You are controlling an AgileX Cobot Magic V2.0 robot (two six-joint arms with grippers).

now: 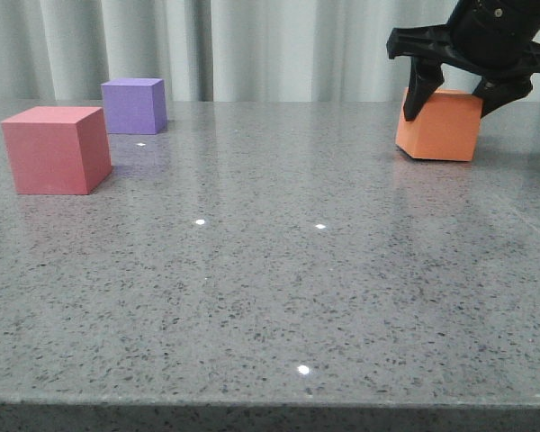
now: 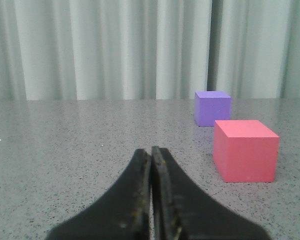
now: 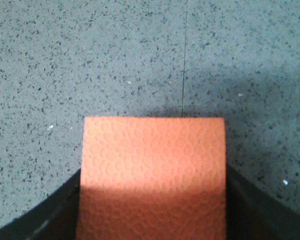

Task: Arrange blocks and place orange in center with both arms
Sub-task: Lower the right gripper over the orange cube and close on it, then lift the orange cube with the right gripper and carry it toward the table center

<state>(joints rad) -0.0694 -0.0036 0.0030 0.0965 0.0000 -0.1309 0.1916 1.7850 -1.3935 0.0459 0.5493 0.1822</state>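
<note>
The orange cube (image 1: 439, 126) stands on the table at the right rear. My right gripper (image 1: 450, 106) comes down on it from above, one black finger against each side. In the right wrist view the orange cube (image 3: 152, 175) fills the whole gap of the right gripper (image 3: 152, 222), shut on it. The red-pink cube (image 1: 56, 148) rests at the left, and the purple cube (image 1: 134, 105) stands just behind it. My left gripper (image 2: 151, 150) is shut and holds nothing, low over the table. The red-pink cube (image 2: 245, 150) and the purple cube (image 2: 212, 107) lie ahead of it, off to one side.
A grey speckled stone table (image 1: 297, 270) carries everything, with its front edge near the camera. A pale curtain (image 1: 279, 45) hangs behind the table. A thin seam (image 3: 184, 60) runs across the tabletop beyond the orange cube.
</note>
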